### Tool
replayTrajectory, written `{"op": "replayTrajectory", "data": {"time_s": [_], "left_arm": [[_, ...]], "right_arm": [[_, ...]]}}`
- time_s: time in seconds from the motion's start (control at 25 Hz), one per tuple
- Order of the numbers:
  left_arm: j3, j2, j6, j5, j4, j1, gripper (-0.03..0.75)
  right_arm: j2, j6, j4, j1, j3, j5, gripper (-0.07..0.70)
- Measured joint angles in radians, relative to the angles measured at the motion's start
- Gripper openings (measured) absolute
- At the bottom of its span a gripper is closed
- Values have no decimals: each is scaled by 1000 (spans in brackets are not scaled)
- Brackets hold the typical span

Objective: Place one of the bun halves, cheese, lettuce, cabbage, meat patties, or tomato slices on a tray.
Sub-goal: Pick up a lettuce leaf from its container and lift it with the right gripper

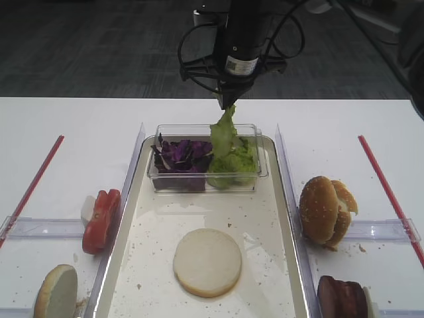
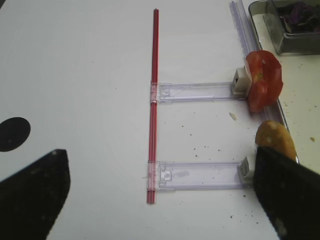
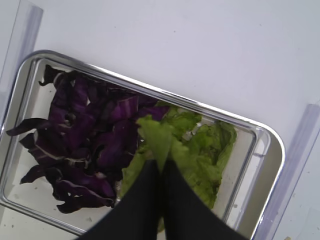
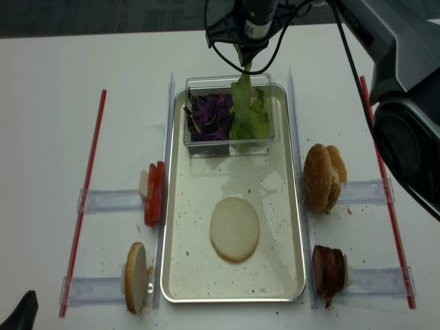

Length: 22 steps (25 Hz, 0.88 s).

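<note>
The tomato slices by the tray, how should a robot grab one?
The tomato slices stand on edge in a row, left of the tray. Probably best to come straight down from above and pinch the top rim of the end slice, jaws across its thin flat faces. From the side, the neighbouring slices would block.

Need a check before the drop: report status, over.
Right gripper shut on lettuce, lifted above clear box. Left gripper open, idle. Bun half on tray; nothing in the way.

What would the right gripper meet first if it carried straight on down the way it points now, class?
The right gripper, shut on a lettuce leaf, points down over the clear box. It would probably press that leaf into the lettuce pile first; its exact height is unclear.
</note>
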Motion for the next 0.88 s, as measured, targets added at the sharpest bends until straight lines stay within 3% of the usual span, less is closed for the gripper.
{"op": "replayTrajectory", "data": {"time_s": [0.44,0.88], "left_arm": [[0,0,0,0,0,0,687],[0,0,0,0,0,0,687]], "right_arm": [[-38,0,43,0,18,0,46],[-295,-18,26,30,426,-2,46]]}}
